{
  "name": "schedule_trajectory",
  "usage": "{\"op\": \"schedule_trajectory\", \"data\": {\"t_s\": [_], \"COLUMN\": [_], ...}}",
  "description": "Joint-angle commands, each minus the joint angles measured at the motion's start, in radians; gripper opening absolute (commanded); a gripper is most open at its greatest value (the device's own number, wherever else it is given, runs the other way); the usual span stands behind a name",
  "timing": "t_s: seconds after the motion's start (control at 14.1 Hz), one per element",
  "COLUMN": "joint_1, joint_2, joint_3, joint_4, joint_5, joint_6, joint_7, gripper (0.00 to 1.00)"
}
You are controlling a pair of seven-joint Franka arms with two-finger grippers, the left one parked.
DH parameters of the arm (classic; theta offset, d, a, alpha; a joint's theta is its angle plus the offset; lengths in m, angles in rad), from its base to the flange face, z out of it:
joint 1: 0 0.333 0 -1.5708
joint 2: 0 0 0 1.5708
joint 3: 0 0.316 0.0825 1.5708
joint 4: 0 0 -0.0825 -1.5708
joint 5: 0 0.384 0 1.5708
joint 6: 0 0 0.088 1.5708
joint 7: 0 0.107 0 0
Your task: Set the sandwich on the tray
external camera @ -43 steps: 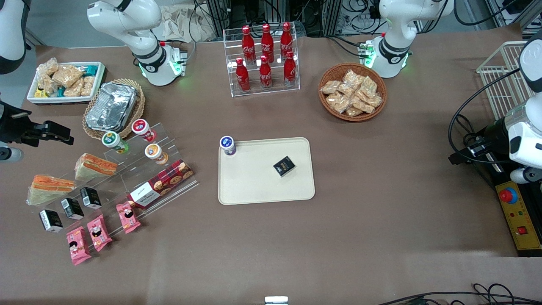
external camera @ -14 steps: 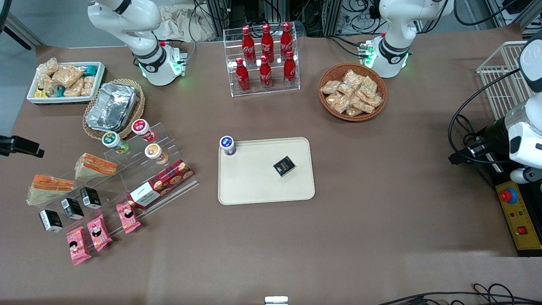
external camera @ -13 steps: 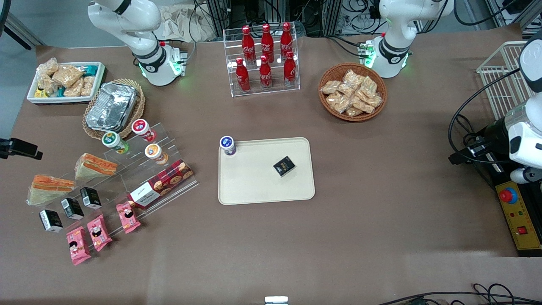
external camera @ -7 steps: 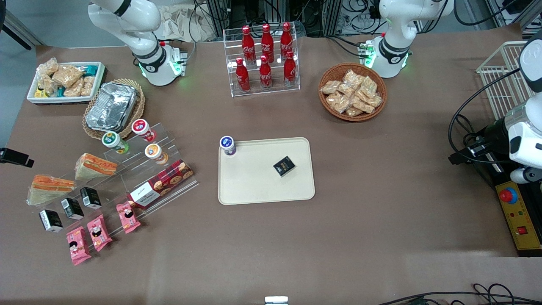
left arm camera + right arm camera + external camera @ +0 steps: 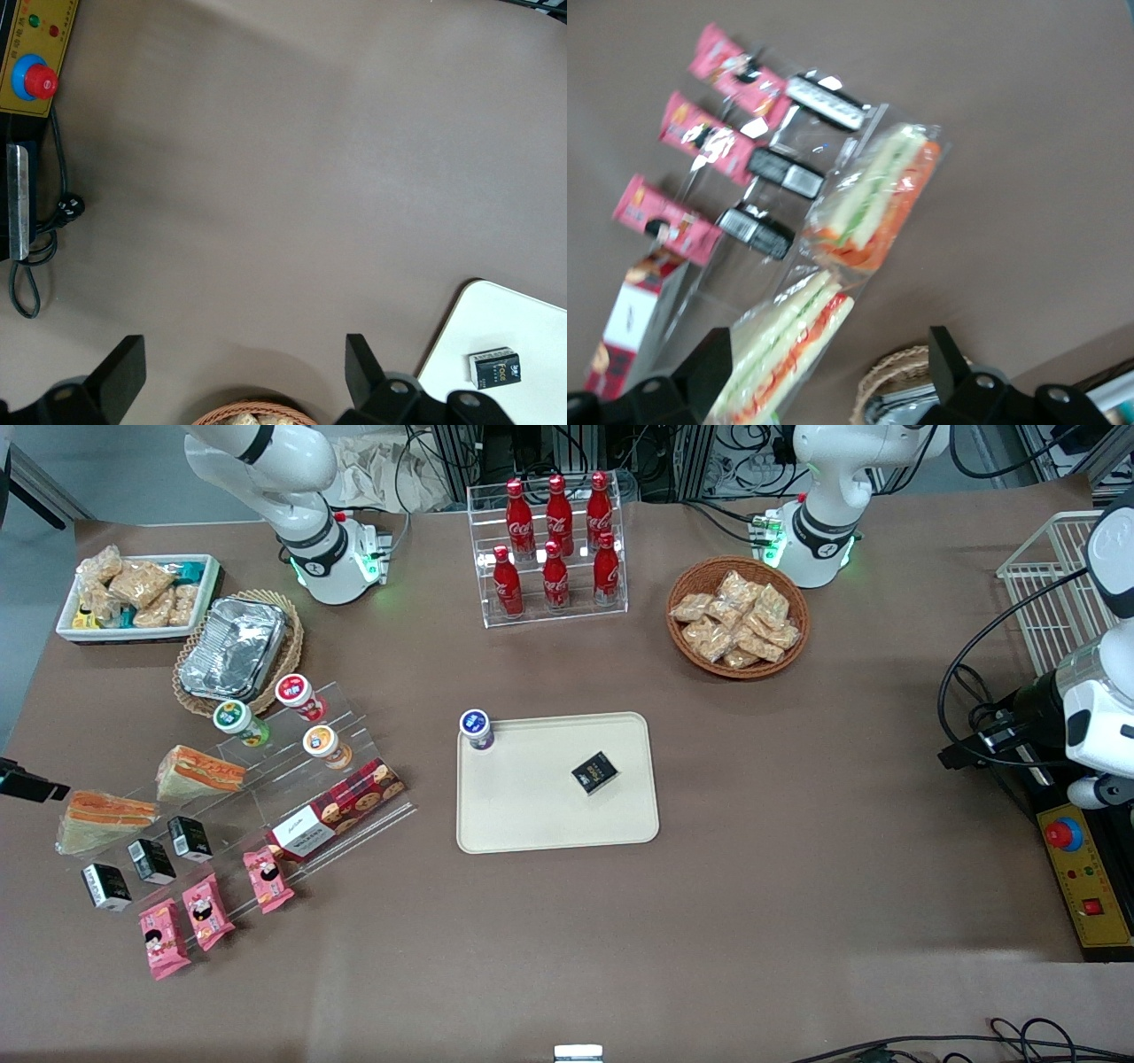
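Two wrapped wedge sandwiches lie on a clear acrylic stand toward the working arm's end of the table: one (image 5: 202, 772) (image 5: 788, 354) nearer the foil basket, the other (image 5: 104, 817) (image 5: 877, 199) nearer the front camera. The cream tray (image 5: 523, 806) lies mid-table and holds a black box (image 5: 594, 771); a yogurt cup (image 5: 476, 729) stands at its corner. My right gripper (image 5: 22, 786) (image 5: 826, 350) is only just in the front view at the table's end, beside the sandwiches. It hangs above them, open and empty.
The stand also holds yogurt cups (image 5: 306, 720), a cookie box (image 5: 337, 810), small black boxes (image 5: 151, 859) and pink snack packets (image 5: 208, 908). A wicker basket with a foil container (image 5: 235, 646), a white snack bin (image 5: 137, 598), a cola rack (image 5: 554, 549) and a snack basket (image 5: 737, 615) stand farther from the camera.
My right gripper has slid toward the front camera along the table's end and mostly out of the front view. Nothing on the table has moved.
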Motion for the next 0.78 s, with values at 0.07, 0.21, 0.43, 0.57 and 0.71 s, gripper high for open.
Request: {"op": "schedule_trajectory", "data": {"t_s": [0.07,0.21,0.43,0.57,0.71], "joint_1": [-0.069,-0.071,-0.071,-0.067,-0.058], "joint_2": [0.053,0.067,0.093,0.115,0.136], "joint_3": [-0.006,-0.006,-0.004,-0.001,-0.001], "joint_4": [0.010,0.010,0.007,0.007,0.004], "joint_5": [0.084,0.081,0.087,0.108,0.117], "joint_6": [0.060,0.095,0.121,0.124,0.153], "joint_7": [0.217,0.396,0.573,0.610,0.695], "gripper": [0.99,0.99,0.98,0.98,0.98]}}
